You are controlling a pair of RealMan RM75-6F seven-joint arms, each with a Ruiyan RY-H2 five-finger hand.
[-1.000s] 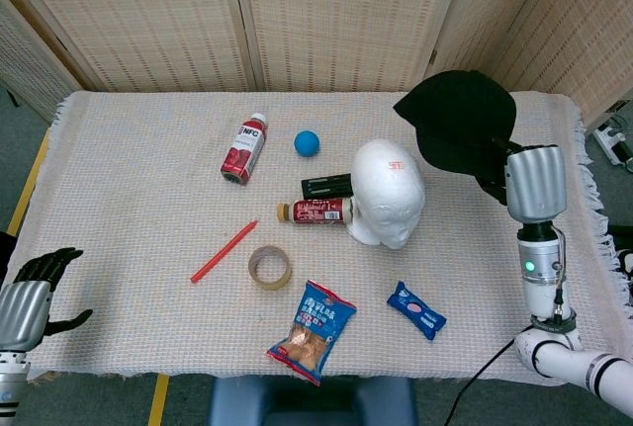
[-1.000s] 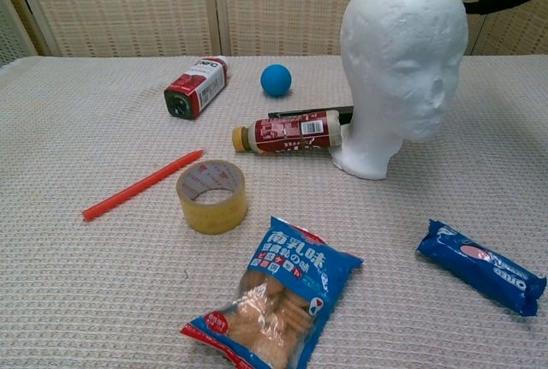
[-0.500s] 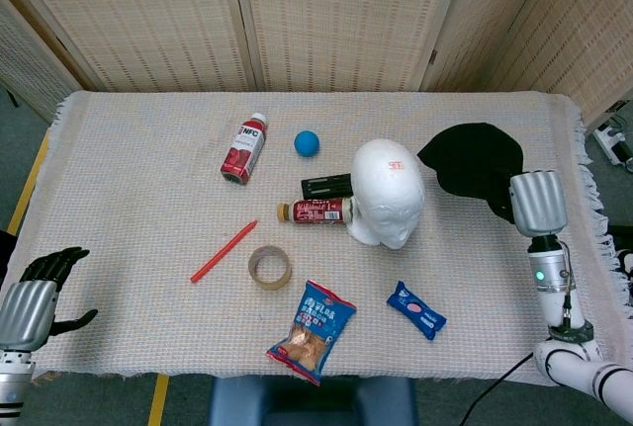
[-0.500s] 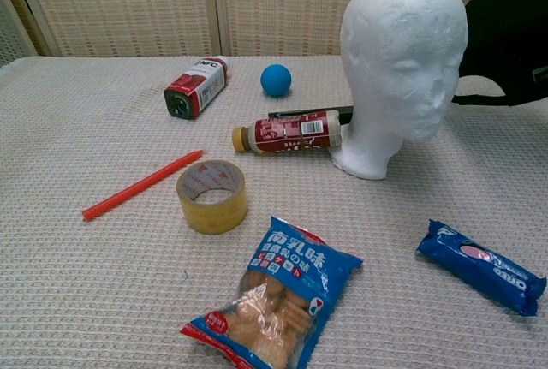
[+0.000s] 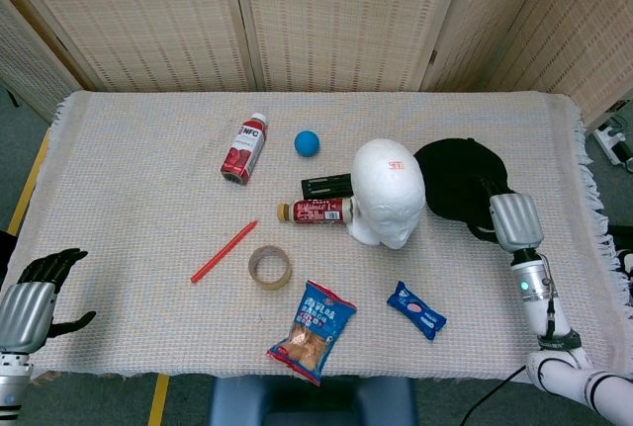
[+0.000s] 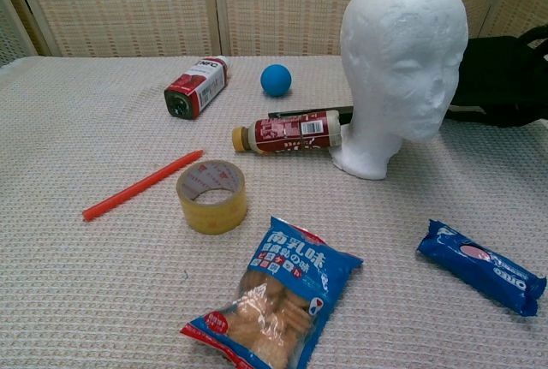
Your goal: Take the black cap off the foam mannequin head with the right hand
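Woven folding screens [image 5: 326, 11] back a table under a pale knitted cloth [image 5: 129, 199]. Foam mannequin head [image 5: 388, 192] stands bare near centre, upright on its neck. Black cap [image 5: 457, 177] lies on the cloth just to the right of it, off the head; right hand [image 5: 514, 220] sits at the cap's near right edge with dark fingers on the fabric, though whether it grips the cap or only touches it cannot be told. Left hand [image 5: 35, 298] hangs at the table's near left corner, fingers loosely curled, holding nothing. Blue snack bag [image 5: 312, 331] near front edge; red-labelled bottle [image 5: 244, 147] lying toward the back; smaller bottle [image 5: 315, 212] lying against the head's left side; blue biscuit packet [image 5: 415, 309]; tape roll [image 5: 269, 267]; red straw [image 5: 224, 251]; blue ball [image 5: 308, 142].
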